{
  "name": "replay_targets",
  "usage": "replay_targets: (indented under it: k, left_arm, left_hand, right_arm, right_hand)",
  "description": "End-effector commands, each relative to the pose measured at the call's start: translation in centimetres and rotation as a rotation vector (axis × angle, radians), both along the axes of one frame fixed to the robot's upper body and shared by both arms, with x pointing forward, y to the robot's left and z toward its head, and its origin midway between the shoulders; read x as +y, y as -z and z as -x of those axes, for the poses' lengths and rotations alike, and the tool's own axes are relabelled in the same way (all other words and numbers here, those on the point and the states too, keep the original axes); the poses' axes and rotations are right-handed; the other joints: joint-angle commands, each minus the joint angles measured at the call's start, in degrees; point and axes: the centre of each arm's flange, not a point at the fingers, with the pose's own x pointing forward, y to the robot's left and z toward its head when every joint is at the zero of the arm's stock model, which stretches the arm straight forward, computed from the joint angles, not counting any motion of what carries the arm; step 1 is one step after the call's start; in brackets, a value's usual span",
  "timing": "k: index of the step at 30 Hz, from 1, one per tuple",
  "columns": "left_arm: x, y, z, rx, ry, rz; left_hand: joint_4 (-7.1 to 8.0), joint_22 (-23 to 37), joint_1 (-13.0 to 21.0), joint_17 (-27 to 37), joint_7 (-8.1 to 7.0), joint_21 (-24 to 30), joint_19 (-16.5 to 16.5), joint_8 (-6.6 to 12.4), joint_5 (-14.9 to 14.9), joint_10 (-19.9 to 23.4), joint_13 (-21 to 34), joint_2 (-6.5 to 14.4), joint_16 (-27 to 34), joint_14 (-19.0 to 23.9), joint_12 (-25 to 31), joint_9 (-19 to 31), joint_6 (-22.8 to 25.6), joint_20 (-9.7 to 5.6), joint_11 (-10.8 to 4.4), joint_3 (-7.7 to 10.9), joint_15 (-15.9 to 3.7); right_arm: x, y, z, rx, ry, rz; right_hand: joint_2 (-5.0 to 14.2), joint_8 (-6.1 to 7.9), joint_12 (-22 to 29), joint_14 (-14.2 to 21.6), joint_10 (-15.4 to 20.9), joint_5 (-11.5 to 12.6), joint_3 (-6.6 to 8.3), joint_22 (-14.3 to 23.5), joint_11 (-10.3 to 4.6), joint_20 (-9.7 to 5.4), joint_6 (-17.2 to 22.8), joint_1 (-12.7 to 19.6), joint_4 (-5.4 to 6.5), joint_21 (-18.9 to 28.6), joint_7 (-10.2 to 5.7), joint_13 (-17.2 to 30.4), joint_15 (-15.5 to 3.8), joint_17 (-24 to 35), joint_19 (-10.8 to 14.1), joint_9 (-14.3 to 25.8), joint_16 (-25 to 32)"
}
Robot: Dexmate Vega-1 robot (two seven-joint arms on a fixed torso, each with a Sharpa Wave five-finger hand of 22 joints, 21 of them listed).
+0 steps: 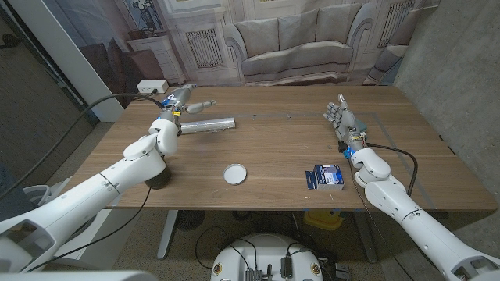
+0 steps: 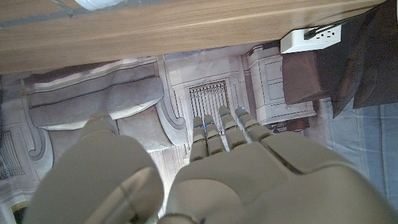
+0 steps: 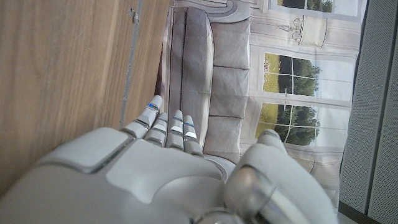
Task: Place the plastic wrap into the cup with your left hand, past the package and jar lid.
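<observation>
One silvery cylindrical roll of plastic wrap [image 1: 207, 124] lies at ten o'clock on the wooden table [image 1: 273, 148]. One round white jar lid [image 1: 233, 173] lies at six o'clock. One blue-and-white rectangular package [image 1: 325, 177] lies at five o'clock. One white power strip [image 1: 151, 86] sits at eleven o'clock, beyond the table. Two white robot hands: left [image 1: 181, 102], right [image 1: 341, 119].

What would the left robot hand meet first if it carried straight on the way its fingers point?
Probably nothing on the table: the left robot hand points past the far edge, beside the plastic wrap. Depth is unclear.
</observation>
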Motion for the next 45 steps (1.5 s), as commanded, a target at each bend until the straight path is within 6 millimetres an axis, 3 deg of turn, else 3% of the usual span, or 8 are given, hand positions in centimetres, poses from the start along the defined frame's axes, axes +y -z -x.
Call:
replay_targets:
  k: [1, 16, 30, 38, 45]
  left_arm:
    - [-0.2, 0.1, -0.2, 0.038, -0.034, -0.024]
    - [-1.6, -0.5, -1.3, 0.113, -0.095, -0.112]
    - [-2.1, -0.8, -1.8, 0.150, -0.107, -0.162]
    - [-2.2, -0.7, -1.8, 0.196, -0.128, -0.187]
    - [-2.3, -0.8, -2.1, 0.242, -0.176, -0.233]
  left_hand:
    - [-0.49, 0.1, 0.7, 0.1, 0.21, 0.3, 1.1, -0.08, 0.4, -0.3, 0.1, -0.1, 0.0, -0.1, -0.2, 0.3, -0.2, -4.94, 0.40, -0.03, -1.74]
    - [-2.29, 0.0, 3.3, 0.1, -0.44, 0.1, 1.6, -0.60, 0.8, -1.0, 0.1, -1.7, -0.3, -0.6, -0.7, 0.3, -0.9, -4.21, -0.73, -0.45, -2.15]
    - [-4.15, 0.0, 6.3, 0.0, -1.09, -0.2, 1.5, -0.79, 1.3, -1.3, 0.1, -3.2, -0.3, -0.9, -0.8, 0.4, -1.1, -3.78, -1.30, -0.85, -2.39]
    - [-5.16, 0.2, 8.2, 0.2, -1.51, 0.9, 5.1, -0.48, 1.8, 0.8, 0.1, -3.9, 0.4, 1.5, -0.1, 0.4, 0.3, -4.34, -2.25, -1.47, -3.28]
    - [-5.29, 0.3, 8.5, 0.3, -1.77, 1.0, 5.5, -0.29, 1.9, 1.4, 0.2, -3.9, 0.6, 2.2, 0.0, 0.4, 1.1, -4.28, -2.36, -1.69, -3.45]
  right_arm:
    - [-1.2, -0.5, 1.3, -0.038, 0.014, -0.021]
    - [-3.1, -0.6, 3.4, -0.052, 0.073, -0.042]
    - [-3.1, -0.7, 3.5, -0.055, 0.057, -0.028]
    - [-3.2, -0.8, 3.4, -0.056, 0.046, -0.034]
    - [-3.3, -1.0, 3.5, -0.056, 0.046, -0.029]
  right_hand:
    - [0.38, 0.02, 0.1, 0.4, 0.3, -0.1, -0.43, 0.2, 0.03, -0.63, 0.5, 0.0, 0.02, -0.3, 0.09, 0.1, 0.22, 0.1, 0.7, 0.2, 0.0]
    - [0.33, 0.02, 0.1, 0.5, 0.4, -0.1, -0.64, 0.2, 0.02, -0.57, 0.6, -0.2, 0.08, -0.7, 0.10, 0.1, 0.24, 0.1, 0.8, 0.2, 0.0]
    - [0.37, 0.00, 0.1, 0.6, 0.5, -0.2, -0.77, 0.3, 0.07, -0.59, 0.6, -0.4, 0.10, -1.0, 0.13, 0.1, 0.29, 0.1, 1.0, 0.2, 0.0]
    - [0.42, -0.01, 0.1, 0.6, 0.6, -0.2, -0.82, 0.3, 0.05, -0.57, 0.6, -0.4, 0.11, -1.2, 0.10, 0.1, 0.27, 0.1, 1.0, 0.2, -0.1]
    - [0.44, 0.00, 0.1, 0.6, 0.6, -0.2, -0.88, 0.3, 0.08, -0.56, 0.6, -0.5, 0.14, -1.4, 0.14, 0.1, 0.32, 0.2, 1.0, 0.2, -0.1]
